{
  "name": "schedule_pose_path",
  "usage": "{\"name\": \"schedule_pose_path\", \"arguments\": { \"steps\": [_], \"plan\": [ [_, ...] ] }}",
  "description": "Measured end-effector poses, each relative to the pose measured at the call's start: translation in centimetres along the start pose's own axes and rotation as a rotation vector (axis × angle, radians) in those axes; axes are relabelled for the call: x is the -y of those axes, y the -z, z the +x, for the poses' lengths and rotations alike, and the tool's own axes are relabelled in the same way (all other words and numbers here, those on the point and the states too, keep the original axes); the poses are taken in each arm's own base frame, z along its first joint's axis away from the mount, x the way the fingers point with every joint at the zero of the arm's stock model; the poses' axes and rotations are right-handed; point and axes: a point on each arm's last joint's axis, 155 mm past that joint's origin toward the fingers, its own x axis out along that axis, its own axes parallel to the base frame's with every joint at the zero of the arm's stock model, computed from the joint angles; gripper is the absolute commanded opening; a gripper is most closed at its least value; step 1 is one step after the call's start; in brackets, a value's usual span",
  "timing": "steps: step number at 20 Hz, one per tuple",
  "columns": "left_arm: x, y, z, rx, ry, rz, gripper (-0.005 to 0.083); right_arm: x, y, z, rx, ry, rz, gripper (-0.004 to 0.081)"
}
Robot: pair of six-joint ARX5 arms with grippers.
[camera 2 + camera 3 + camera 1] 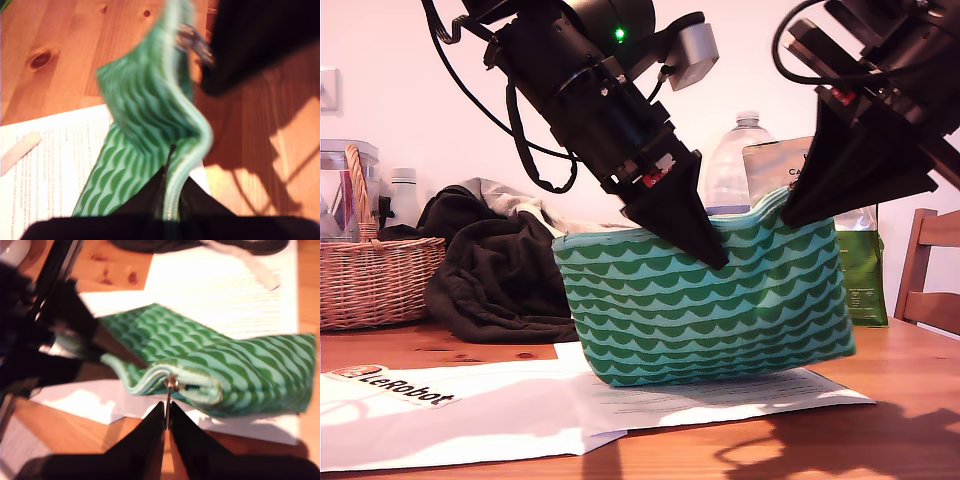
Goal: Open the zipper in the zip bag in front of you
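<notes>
On the worktop (910, 380), mid-frame in the exterior view, the zip bag (710, 310) is held upright on white papers (500, 410). My first gripper (167, 192) is pinching the bag's top edge along the zipper (192, 107), jaws pressed together. My second gripper (167, 422) is pinching the silver pull tab (171, 384), jaws pressed together. A wicker basket (365, 280) is sitting at the exterior view's left.

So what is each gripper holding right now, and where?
My first gripper pinches the zip bag by its zipper edge; my second gripper pinches the zipper's silver pull tab.
</notes>
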Motion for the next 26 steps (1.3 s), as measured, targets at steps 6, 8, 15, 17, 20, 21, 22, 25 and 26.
{"name": "schedule_pose_path", "arguments": {
  "steps": [6,8,15,17,20,21,22,25,26],
  "plan": [
    [-0.1,-0.1,0.1,-0.004,-0.011,0.006,-0.0019,-0.5,0.9,0.3,-0.032,-0.006,-0.104,0.0213],
    [-0.4,-0.2,0.0,0.003,-0.022,0.008,-0.0019,-0.4,1.3,0.3,-0.050,-0.001,-0.171,0.0233],
    [-3.2,1.2,-1.0,-0.002,-0.065,0.010,-0.0019,1.1,2.5,-0.4,-0.139,0.072,-0.329,0.0235],
    [-3.5,1.3,-1.3,0.009,-0.058,0.029,-0.0019,1.5,1.6,-0.9,-0.143,0.112,-0.407,0.0235],
    [-3.3,1.2,-1.7,0.026,-0.035,0.086,-0.0019,2.0,0.0,-1.3,-0.114,0.158,-0.566,0.0235],
    [-3.2,1.1,-1.8,0.034,-0.029,0.093,-0.0019,2.3,-0.4,-1.3,-0.108,0.178,-0.623,0.0246],
    [-3.1,0.9,-1.9,0.039,-0.023,0.120,-0.0019,2.6,-0.8,-1.4,-0.102,0.198,-0.656,0.0262],
    [-2.8,0.8,-2.1,0.045,-0.011,0.159,-0.0019,2.7,-1.9,-1.4,-0.080,0.220,-0.828,0.0271],
    [-2.7,0.8,-2.1,0.045,-0.010,0.170,-0.0019,2.6,-2.3,-1.4,-0.067,0.218,-0.874,0.0287]
  ]
}}
